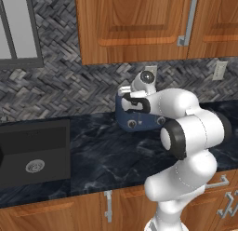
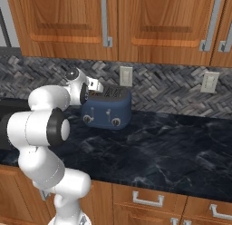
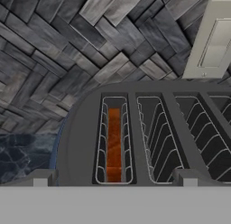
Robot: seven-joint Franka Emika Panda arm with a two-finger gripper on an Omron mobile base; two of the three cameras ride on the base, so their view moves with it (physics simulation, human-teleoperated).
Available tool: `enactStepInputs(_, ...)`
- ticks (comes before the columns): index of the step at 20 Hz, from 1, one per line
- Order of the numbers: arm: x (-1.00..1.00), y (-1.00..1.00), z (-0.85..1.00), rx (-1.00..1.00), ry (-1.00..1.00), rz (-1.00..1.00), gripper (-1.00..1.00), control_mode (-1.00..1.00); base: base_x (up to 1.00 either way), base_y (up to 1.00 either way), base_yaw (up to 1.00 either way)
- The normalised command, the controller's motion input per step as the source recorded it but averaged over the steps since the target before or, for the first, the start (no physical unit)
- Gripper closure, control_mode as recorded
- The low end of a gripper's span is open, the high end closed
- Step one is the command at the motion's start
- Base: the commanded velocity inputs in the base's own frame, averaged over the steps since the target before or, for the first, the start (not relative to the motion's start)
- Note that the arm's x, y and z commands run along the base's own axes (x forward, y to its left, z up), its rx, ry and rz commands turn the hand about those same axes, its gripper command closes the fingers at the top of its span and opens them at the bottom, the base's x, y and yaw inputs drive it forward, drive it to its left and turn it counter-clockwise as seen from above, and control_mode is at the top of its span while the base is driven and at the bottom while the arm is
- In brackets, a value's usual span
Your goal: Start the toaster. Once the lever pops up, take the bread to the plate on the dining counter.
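Note:
The dark blue toaster (image 1: 138, 121) (image 2: 108, 111) stands on the black marble kitchen counter (image 2: 172, 147) against the backsplash, its silver knobs facing the room. My gripper (image 1: 123, 92) (image 2: 93, 85) (image 3: 115, 180) hovers open just over the toaster's left end, with nothing between its fingers. In the hand view I look down into the slots on the grey toaster top (image 3: 81, 142). The bread (image 3: 114, 144) sits low in the leftmost slot as a narrow brown-orange strip. The plate and the dining counter are out of view.
A black sink (image 1: 35, 153) is set into the counter to the left. Wall outlets (image 2: 125, 76) (image 2: 209, 82) sit on the herringbone backsplash behind and right of the toaster. Wooden upper cabinets (image 2: 136, 24) hang overhead. Open counter stretches right of the toaster.

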Motion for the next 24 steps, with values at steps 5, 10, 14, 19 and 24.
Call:
enactStepInputs(5, 0.0, 0.0, 0.0, 0.0, 0.0, 0.0, -1.0, -1.0, 0.0, 0.0, 0.0)
enactStepInputs(10, 0.0, 0.0, -0.02, 0.0, 0.0, 0.0, -1.0, -1.0, 0.0, 0.0, 0.0)
enactStepInputs(14, 0.0, 0.0, -0.02, 0.0, 0.0, 0.0, -1.0, -1.0, 0.0, 0.0, 0.0)
enactStepInputs(19, 0.0, 0.0, 0.0, 0.0, 0.0, 0.0, -1.0, -1.0, 0.0, 0.0, 0.0)
enactStepInputs(24, 0.0, 0.0, 0.0, 0.0, 0.0, 0.0, -1.0, -1.0, 0.0, 0.0, 0.0)
